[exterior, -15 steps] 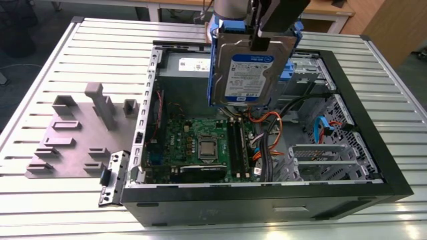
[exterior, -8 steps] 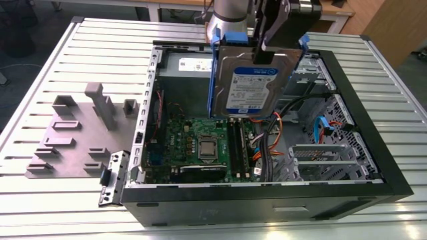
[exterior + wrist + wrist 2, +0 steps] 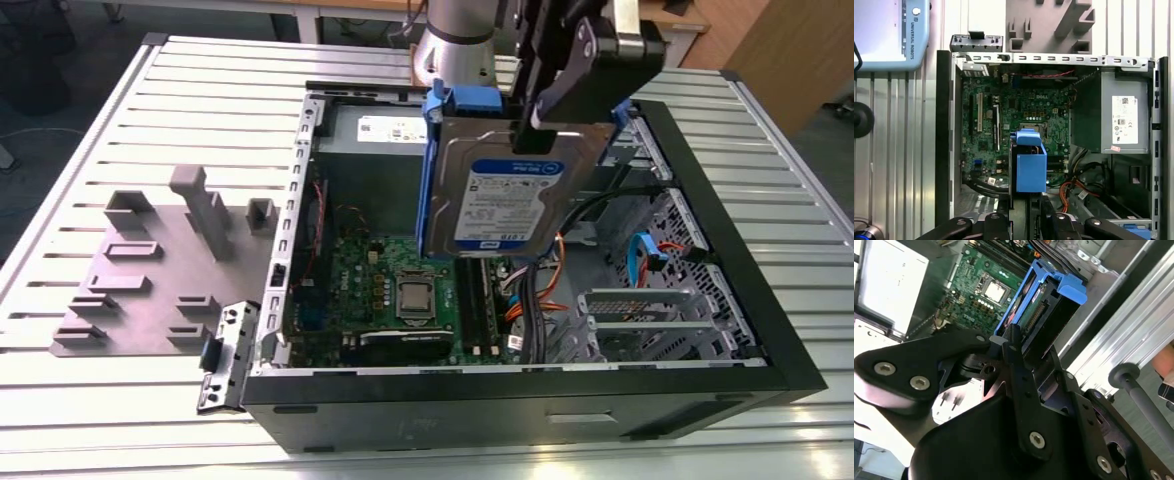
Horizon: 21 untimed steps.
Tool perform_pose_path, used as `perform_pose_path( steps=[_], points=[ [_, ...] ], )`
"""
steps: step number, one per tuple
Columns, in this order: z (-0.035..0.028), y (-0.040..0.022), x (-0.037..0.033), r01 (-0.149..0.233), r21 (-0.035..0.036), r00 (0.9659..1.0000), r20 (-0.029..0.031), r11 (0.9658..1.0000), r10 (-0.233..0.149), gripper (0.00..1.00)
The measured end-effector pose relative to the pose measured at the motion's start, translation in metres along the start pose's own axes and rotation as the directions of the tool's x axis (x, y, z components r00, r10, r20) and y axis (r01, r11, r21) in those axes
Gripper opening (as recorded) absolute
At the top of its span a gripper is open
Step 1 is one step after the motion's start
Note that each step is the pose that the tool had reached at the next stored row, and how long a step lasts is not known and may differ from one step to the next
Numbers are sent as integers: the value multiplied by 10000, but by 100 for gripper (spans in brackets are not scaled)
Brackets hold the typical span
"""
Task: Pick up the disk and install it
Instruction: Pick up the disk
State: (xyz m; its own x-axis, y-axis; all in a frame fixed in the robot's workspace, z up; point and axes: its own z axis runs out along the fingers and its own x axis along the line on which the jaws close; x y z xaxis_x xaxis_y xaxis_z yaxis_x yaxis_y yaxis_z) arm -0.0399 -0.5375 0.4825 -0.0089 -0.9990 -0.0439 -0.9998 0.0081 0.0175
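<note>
Hand (image 3: 558, 118) closed on the disk (image 3: 461, 170), held upright over the open computer case (image 3: 534, 400) on the desk (image 3: 134, 420).
Its fingers (image 3: 1013, 347) clamp the disk's upper end; the white-and-blue label (image 3: 514, 205) faces outward, print too small to make out. Beneath lies the green motherboard (image 3: 387, 290), farther on the grey power supply (image 3: 1119, 110) with its white sticker (image 3: 1124, 120).

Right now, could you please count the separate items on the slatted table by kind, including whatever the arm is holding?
disk in its blue carrier, held by the gripper over the case: 1
open computer case: 1
grey fixture plate: 1
loose metal bracket: 1
blue-edged teach pendant: 1
Total: 5
</note>
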Motion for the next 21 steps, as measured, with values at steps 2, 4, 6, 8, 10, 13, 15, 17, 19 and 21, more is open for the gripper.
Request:
perform_pose_path(
  steps=[2, 4, 6, 8, 10, 13, 15, 17, 19, 21],
  points=[
    [-1, -1, 46, -8, 1, 10000, -1, 10000, 8, 35],
    [-3, -2, 91, -16, 1, 10000, -2, 10000, 16, 35],
    [-5, -2, 135, -28, 2, 10000, -3, 10000, 28, 35],
    [-7, -4, 170, -48, 3, 10000, -4, 10000, 48, 35],
    [-9, -6, 202, -73, 3, 10000, -4, 10000, 73, 35],
    [-11, -8, 250, -115, 5, 9999, -4, 9999, 115, 35],
    [-11, -9, 261, -136, 6, 9999, -5, 9999, 136, 35],
    [-11, -10, 261, -140, 7, 9999, -6, 9999, 140, 35],
    [-11, -11, 262, -140, 6, 9999, -6, 9999, 140, 35],
    [-11, -11, 262, -140, 7, 9999, -6, 9999, 140, 35]
  ],
)
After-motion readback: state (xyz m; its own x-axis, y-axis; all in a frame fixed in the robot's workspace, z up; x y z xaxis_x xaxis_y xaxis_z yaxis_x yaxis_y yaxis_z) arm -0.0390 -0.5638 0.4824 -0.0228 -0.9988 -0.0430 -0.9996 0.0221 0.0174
